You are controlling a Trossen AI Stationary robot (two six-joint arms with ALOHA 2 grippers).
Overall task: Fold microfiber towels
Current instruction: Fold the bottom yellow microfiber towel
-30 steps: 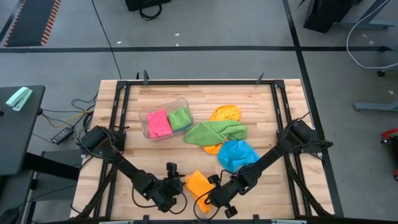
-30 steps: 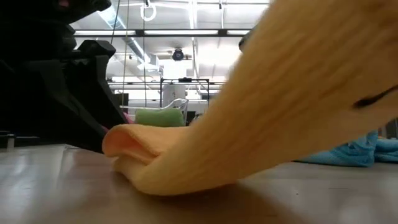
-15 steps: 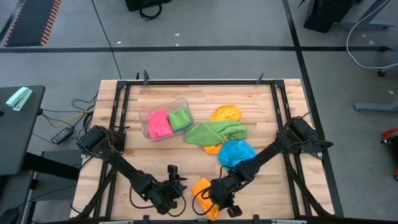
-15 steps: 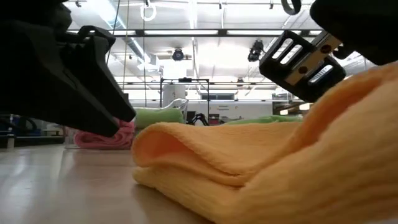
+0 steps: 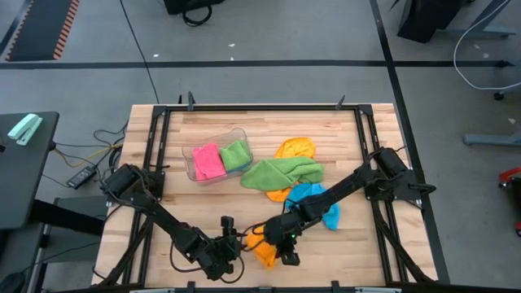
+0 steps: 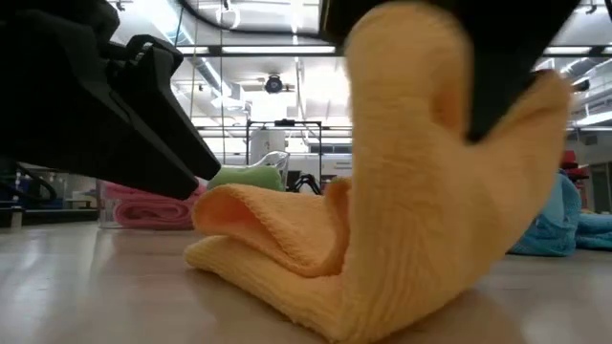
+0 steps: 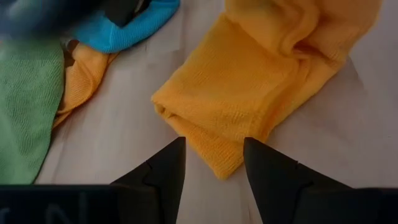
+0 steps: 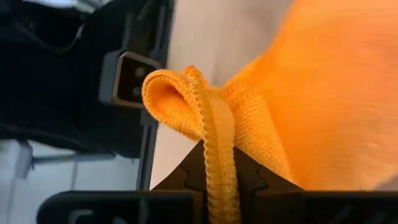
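Orange towel half-folded at front edge, others heaped mid-table

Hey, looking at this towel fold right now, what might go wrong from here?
1. The right pincer holds only the hem of the orange towel; a thin pinch like that may slip before the fold lands.
2. The left pincer stands open, just short of the towel's folded corner, so nothing pins the cloth and it may drag along the table instead of creasing.
3. The blue towel lies partly under the right arm, which may snag it.
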